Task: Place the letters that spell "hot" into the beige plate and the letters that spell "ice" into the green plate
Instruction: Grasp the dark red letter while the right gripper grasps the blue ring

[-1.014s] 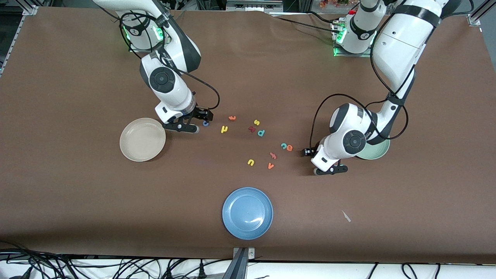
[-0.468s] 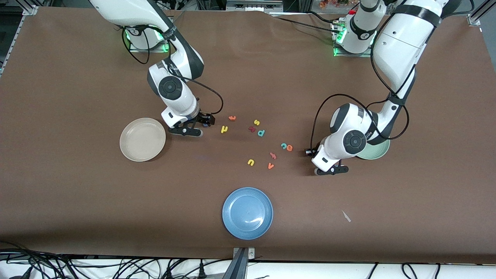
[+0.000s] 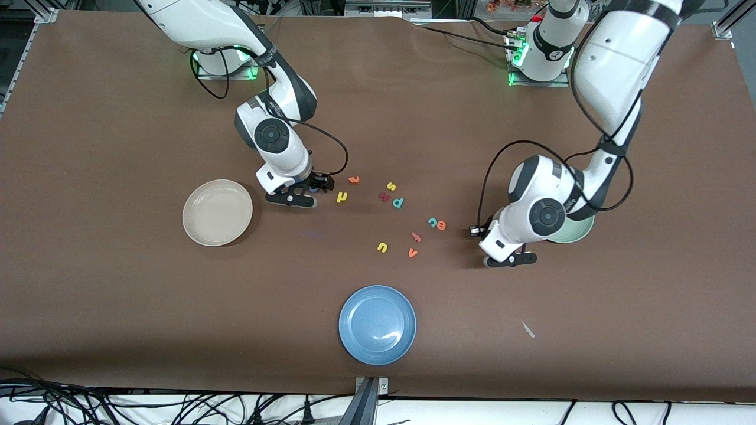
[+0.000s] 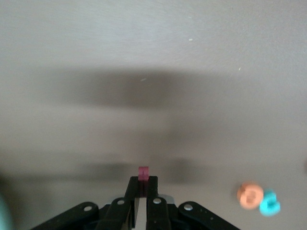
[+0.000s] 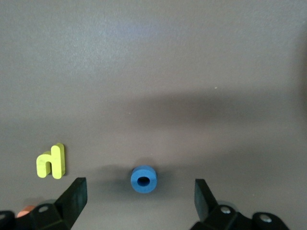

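My left gripper (image 4: 143, 181) is shut on the dark red i (image 4: 143, 172), whose tip shows past the fingertips. It hangs low over the table (image 3: 509, 260) beside the green plate (image 3: 579, 231), which the left arm half hides. The orange e (image 3: 441, 225) and teal c (image 3: 433, 222) lie together close by. My right gripper (image 5: 140, 188) is open, its fingers either side of the blue o (image 5: 143, 179), which lies on the table. Beside the o is the yellow h (image 5: 52, 161), and a little farther off the orange t (image 3: 354, 179). The beige plate (image 3: 217, 212) is empty, close to the right gripper (image 3: 290, 199).
A blue plate (image 3: 377, 324) sits near the table's front edge. Other loose letters lie mid-table: a yellow s (image 3: 390, 186), a teal p (image 3: 398, 202), a dark red piece (image 3: 384, 196), a yellow u (image 3: 383, 247) and an orange v (image 3: 413, 253).
The right gripper has slid away from the beige plate toward the letters and now straddles the blue o. The left hand has shifted slightly toward the green plate.
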Controlling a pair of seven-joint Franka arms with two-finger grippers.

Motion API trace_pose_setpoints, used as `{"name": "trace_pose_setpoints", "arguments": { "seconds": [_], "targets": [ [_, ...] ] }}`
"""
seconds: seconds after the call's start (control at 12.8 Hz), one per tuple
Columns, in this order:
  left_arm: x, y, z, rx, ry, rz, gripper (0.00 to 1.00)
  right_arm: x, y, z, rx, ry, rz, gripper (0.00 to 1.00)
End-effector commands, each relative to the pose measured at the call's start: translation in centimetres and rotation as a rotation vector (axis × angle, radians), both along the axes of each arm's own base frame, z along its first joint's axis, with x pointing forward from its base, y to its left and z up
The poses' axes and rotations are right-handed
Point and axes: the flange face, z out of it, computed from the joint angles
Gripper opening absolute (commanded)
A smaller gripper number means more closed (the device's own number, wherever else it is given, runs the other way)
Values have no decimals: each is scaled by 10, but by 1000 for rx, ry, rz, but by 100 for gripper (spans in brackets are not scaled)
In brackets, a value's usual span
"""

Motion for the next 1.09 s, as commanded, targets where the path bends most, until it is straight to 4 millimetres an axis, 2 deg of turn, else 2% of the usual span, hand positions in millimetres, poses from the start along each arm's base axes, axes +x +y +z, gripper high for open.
{"name": "trace_pose_setpoints", "arguments": {
  "seconds": [0.0,0.08,0.16,0.31,0.39,0.62,0.78,1.01],
  "targets": [
    [-6,54,86,23,41,-106,0,-11,0,-8,0,-25,13,96],
    [-11,76,101,19,83,-149,0,-14,-1,-11,7,-36,18,92],
    [-17,93,107,11,130,-189,0,-15,-2,-14,10,-38,17,91],
    [-24,124,101,-13,196,-229,0,-17,-3,-17,11,-38,19,87],
    [-24,138,93,-24,211,-232,0,-18,-3,-18,9,-41,26,82],
    [-30,171,48,-18,279,-233,0,-20,-3,-19,9,-44,33,66],
    [-30,183,26,-6,287,-255,0,-20,-3,-19,10,-43,31,58],
    [-41,201,-12,36,285,-276,0,-20,-3,-21,9,-40,31,46]
  ]
}}
